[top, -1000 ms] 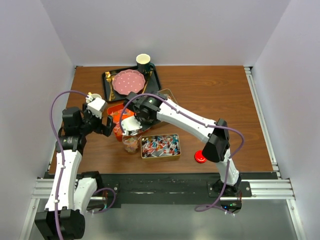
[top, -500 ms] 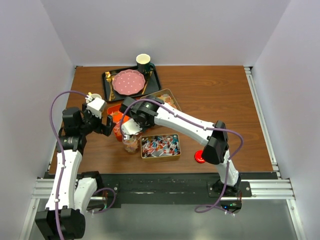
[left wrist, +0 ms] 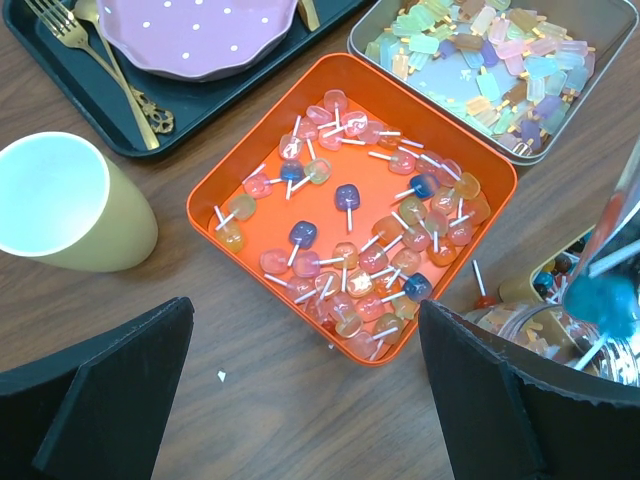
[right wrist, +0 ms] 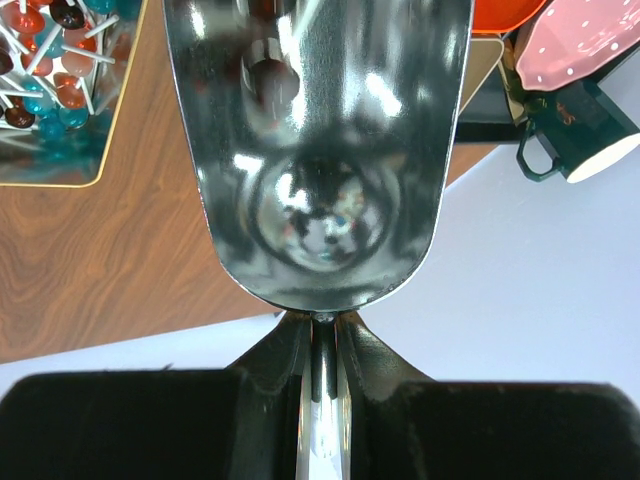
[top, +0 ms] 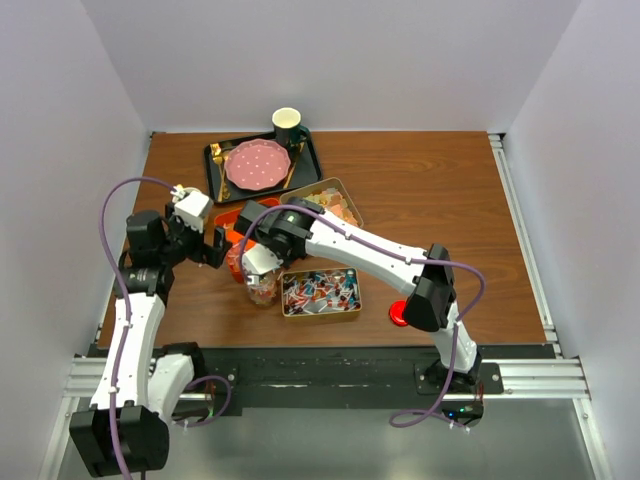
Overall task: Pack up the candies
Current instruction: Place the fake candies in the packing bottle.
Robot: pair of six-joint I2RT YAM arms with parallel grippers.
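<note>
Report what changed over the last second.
The right arm rose slightly and turned, tilting the scoop over the jar. The right claw stayed shut on the scoop. The left arm edged left, the left claw still open beside the orange tray. The candies and the rest on the table stayed put.

Left wrist: purple plate [left wrist: 200, 30] and pastel-sweet tin [left wrist: 450, 100] both cut by the top edge. Glass jar [left wrist: 530, 330] sits half behind 1 finger [left wrist: 500, 420] of the left gripper [left wrist: 305, 320]. Scoop [left wrist: 620, 215] above it is blurred (blue smear at its tip, unreadable).

Right wrist: scoop bowl fills the frame, its top cropped. Candy tin [right wrist: 60, 165] clipped at left, dark mug [right wrist: 565, 140] at right.

Top view: orange tray [top: 236, 232] mostly behind the arms. Candies [top: 322, 290] too small to separate.
</note>
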